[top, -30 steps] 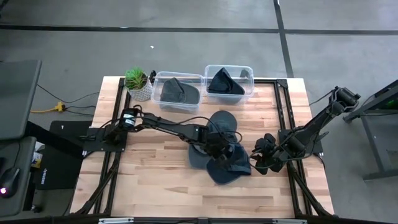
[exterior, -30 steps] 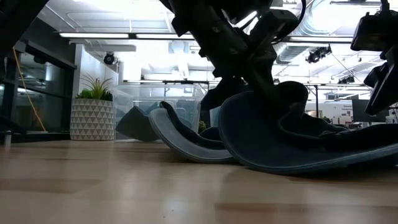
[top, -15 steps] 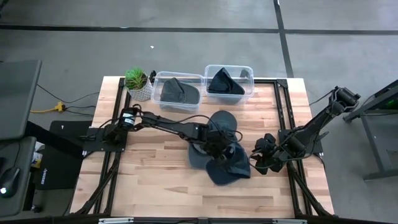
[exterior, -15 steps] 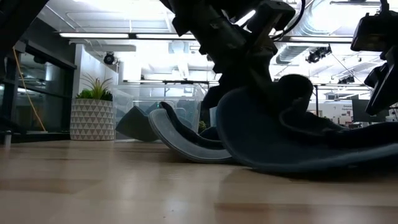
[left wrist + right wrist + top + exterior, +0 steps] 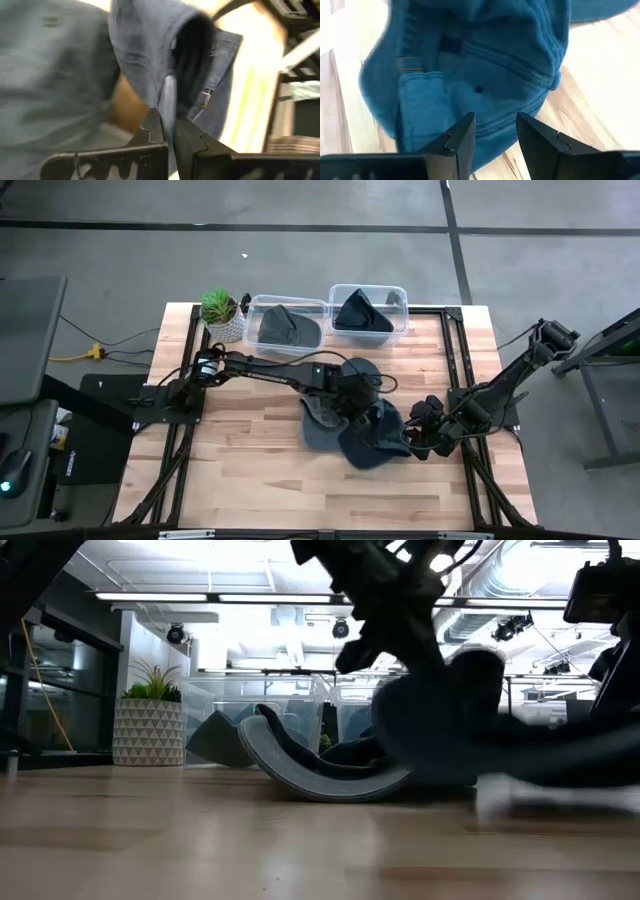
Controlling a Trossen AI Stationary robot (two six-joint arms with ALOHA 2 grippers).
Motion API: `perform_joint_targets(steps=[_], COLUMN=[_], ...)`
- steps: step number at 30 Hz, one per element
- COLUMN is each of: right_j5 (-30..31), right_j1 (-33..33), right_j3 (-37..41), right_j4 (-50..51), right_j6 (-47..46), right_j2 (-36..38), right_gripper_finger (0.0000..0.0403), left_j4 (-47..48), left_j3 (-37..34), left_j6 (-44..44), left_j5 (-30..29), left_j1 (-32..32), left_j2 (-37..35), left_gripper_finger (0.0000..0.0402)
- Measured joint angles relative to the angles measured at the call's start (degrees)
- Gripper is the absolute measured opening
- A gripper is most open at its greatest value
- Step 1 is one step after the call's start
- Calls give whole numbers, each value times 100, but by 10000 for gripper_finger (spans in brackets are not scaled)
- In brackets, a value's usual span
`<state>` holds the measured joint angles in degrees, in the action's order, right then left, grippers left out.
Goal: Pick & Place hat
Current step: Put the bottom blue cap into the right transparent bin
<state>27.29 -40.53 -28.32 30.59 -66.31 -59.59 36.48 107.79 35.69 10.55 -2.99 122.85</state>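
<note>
I saw left gripper (image 5: 169, 131) clamped on edge of blue hat (image 5: 372, 435), hat raised just above wooden table (image 5: 250, 470) near centre-right, beside other hats (image 5: 325, 425). Right gripper (image 5: 495, 131) had fingers apart, unloaded, close beside hat's right side.

A light wooden desk (image 5: 230, 450) carries a small green plant in a white patterned pot (image 5: 222, 315) at its far left corner. Just beside it stand two clear plastic bins (image 5: 285, 325) (image 5: 369, 311), side by side along the far edge.
</note>
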Motion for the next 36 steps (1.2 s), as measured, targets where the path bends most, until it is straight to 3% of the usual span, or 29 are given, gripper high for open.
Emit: perform_joint_targets(steps=[9,16,19,24,29,36], right_j5=[58,-18,113,269,686,275], right_j1=[-8,-514,-755,-1099,-1287,-1272], right_j3=[-24,-24,4,155,160,160], right_j4=[-8,-240,-270,-893,-1853,-2173], right_j6=[-306,808,685,352,1080,1474], right_j2=[348,659,628,279,-386,-1231], right_gripper_finger=[139,139,139,139,139,139], left_j4=[188,186,213,245,247,245], left_j3=[31,31,31,31,31,31], left_j6=[-218,-303,-345,-452,-547,-562], left_j5=[164,240,292,470,563,664], left_j1=[117,137,186,193,186,188], left_j2=[0,0,0,0,0,0], left_gripper_finger=[0,0,0,0,0,1])
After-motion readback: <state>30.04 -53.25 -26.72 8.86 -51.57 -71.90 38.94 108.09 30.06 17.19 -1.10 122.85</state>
